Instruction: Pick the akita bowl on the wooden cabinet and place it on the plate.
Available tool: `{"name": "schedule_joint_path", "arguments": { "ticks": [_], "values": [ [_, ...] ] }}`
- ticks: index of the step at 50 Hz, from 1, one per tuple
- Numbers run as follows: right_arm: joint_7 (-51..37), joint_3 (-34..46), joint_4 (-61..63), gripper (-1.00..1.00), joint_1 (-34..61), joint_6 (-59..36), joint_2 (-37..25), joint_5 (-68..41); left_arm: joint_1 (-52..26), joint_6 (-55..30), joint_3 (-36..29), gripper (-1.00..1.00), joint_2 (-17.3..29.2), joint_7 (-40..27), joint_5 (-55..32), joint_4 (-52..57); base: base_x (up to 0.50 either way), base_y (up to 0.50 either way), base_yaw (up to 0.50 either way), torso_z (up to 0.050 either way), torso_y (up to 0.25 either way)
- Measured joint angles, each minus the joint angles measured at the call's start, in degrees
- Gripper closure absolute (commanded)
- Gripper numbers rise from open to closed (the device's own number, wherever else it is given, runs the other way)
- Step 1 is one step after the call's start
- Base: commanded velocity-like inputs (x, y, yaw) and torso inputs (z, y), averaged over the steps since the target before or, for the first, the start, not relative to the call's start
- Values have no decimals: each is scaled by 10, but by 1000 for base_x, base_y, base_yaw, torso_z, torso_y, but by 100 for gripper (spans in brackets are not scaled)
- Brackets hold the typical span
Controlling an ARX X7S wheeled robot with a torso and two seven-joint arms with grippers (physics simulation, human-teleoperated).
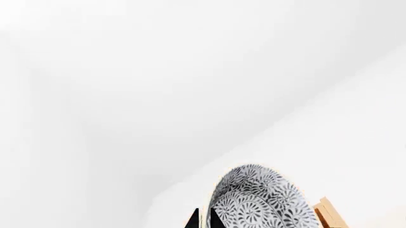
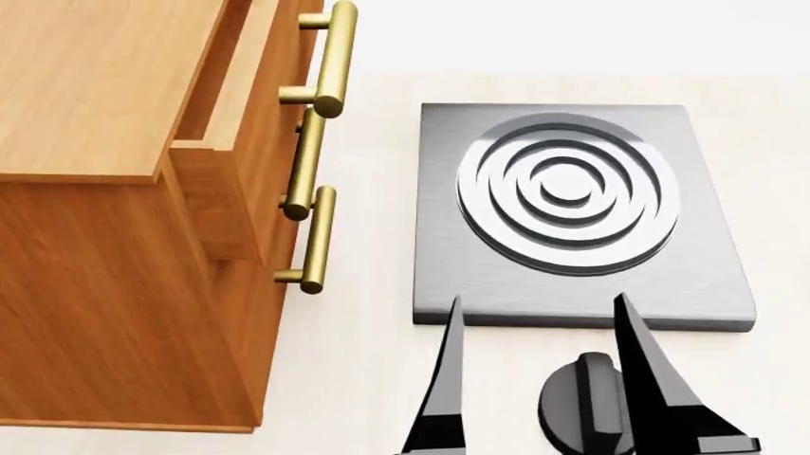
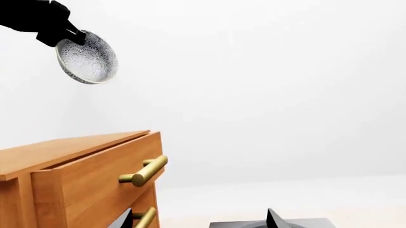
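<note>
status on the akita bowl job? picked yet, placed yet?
Done: the akita bowl is off the wooden cabinet, held tilted in the air by the left tool, well above the cabinet top.
In hand: carrying it; the right tool hangs open over the stove.
Left: the placing. No plate shows in any view.

The akita bowl point(image 1: 261, 202) is cropped below; the left end effector point(image 3: 77, 37) mostly runs off-frame.

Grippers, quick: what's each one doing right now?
Left gripper: closed on the akita bowl, lifted above the wooden cabinet.
Right gripper: open, empty.
</note>
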State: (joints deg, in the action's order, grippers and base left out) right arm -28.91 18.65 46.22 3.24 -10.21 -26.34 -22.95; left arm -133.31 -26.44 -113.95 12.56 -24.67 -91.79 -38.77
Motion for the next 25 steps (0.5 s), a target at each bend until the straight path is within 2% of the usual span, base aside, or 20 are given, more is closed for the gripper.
{"name": "schedule_joint_path", "arguments": {
  "ticks": [12, 25],
  "values": [
    [-2, -1, 4, -100, 1, 0, -2, -3, -6, 12, 94, 100, 41, -27, 142, 147, 0, 0, 0, 0, 0],
    [-6, -2, 9, -100, 1, 0, -6, -5, -5, 11, 155, 100, 63, -32, 236, 259, 0, 0, 0, 0, 0]
  ]
}}
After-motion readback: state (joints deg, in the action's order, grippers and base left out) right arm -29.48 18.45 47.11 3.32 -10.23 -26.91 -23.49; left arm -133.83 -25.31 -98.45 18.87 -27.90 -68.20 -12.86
